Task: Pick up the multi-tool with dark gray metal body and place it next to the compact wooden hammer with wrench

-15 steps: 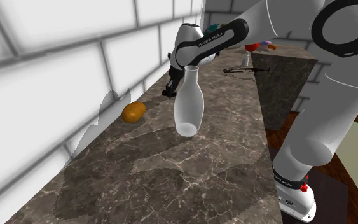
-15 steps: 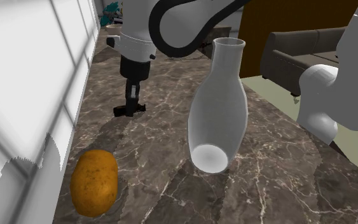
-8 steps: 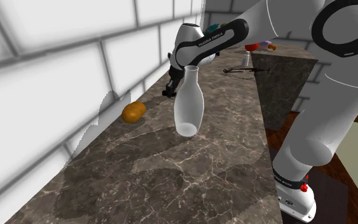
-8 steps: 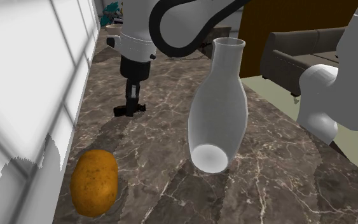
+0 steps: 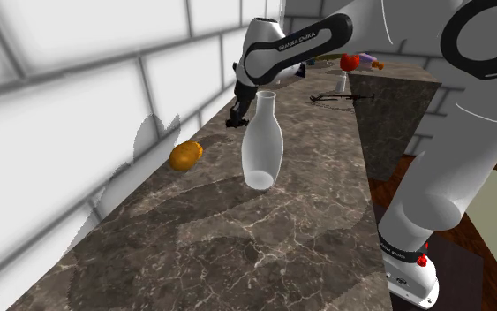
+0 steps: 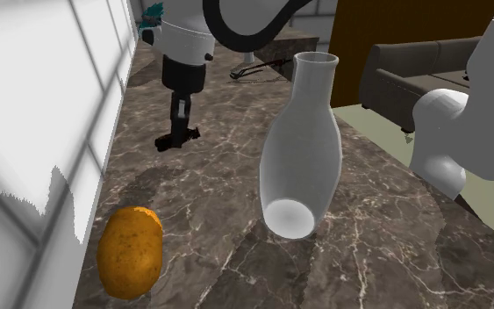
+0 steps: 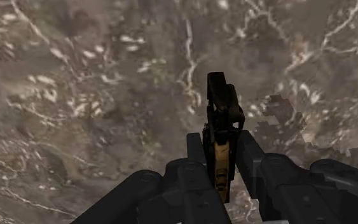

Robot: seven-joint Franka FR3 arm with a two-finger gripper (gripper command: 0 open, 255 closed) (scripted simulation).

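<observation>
My gripper clasps the multi-tool above the counter, upper middle of the shoulder view. Next, I judge, comes a carry toward the hammer, probably that dark thing at upper right.

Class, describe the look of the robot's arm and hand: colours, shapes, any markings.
The arm is made of rounded glossy white segments with dark joint rings; a dark band carries pale lettering. The hand is all black, with two blocky fingers.
</observation>
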